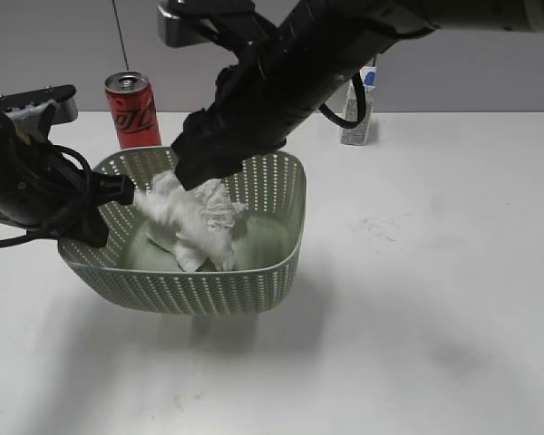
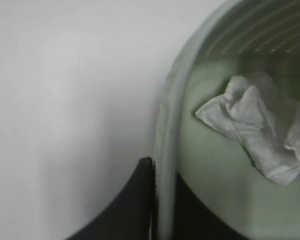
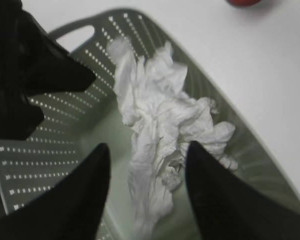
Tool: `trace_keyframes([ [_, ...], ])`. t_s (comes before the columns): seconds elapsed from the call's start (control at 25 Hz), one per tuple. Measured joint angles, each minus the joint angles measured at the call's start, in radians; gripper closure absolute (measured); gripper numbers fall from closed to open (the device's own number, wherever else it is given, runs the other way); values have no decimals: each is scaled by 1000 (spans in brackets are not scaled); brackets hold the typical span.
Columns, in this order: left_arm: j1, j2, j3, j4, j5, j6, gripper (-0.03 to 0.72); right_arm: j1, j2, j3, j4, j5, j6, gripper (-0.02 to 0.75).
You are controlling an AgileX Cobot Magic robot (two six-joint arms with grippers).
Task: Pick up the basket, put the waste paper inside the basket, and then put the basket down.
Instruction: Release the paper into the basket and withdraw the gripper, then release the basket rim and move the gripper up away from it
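Note:
The pale green basket (image 1: 218,292) hangs tilted a little above the white table, with its shadow beneath it. My left gripper (image 1: 109,195) is shut on the basket's left rim (image 2: 169,145); its black fingers (image 2: 162,200) pinch the wall from both sides. Crumpled white waste paper (image 1: 195,225) lies inside the basket, and I cannot tell the wads apart. It also shows in the left wrist view (image 2: 255,130) and the right wrist view (image 3: 160,115). My right gripper (image 1: 192,174) hovers over the basket with its jaws (image 3: 147,146) open, the paper below and between them.
A red soda can (image 1: 131,111) stands behind the basket at the back left; its edge shows in the right wrist view (image 3: 245,1). A small white-and-grey carton (image 1: 358,118) stands at the back, partly behind my right arm. White table (image 1: 435,299) extends to the right.

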Motion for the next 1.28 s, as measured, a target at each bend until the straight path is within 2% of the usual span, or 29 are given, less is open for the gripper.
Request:
trace_keyframes([
  [0.08, 0, 0, 0, 0, -4, 0, 683, 2, 15, 3, -11, 24, 2, 258],
  [0.12, 0, 0, 0, 0, -5, 0, 683, -1, 15, -1, -34, 41, 17, 186],
  [0.16, 0, 0, 0, 0, -6, 0, 683, -7, 14, -12, -65, 64, 43, 130],
  [0.24, 0, 0, 0, 0, -6, 0, 683, -29, 1, -47, -180, 119, 127, 87],
  [0.4, -5, 2, -6, -1, -23, 0, 683, -124, -37, -91, -365, 244, 214, 90],
  [0.52, -26, 30, -58, -1, -30, 0, 683, -248, -65, -93, -417, 337, 222, 115],
  [0.72, -95, 181, -222, -6, -43, 0, 683, -462, -122, -93, -487, 479, 225, 181],
  [0.88, -132, 319, -339, -14, -27, -28, 684, -598, -233, -47, -495, 501, 226, 190],
  [1.0, -136, 392, -384, -13, -25, -67, 684, -634, -340, 20, -498, 491, 226, 195],
  [1.12, -136, 416, -389, -12, -45, -76, 673, -635, -451, 106, -486, 460, 228, 195],
  [1.2, -136, 418, -390, -12, -50, -78, 616, -635, -532, 182, -469, 430, 230, 196],
  [1.28, -136, 418, -394, -12, -55, -81, 505, -635, -607, 262, -463, 395, 231, 196],
])
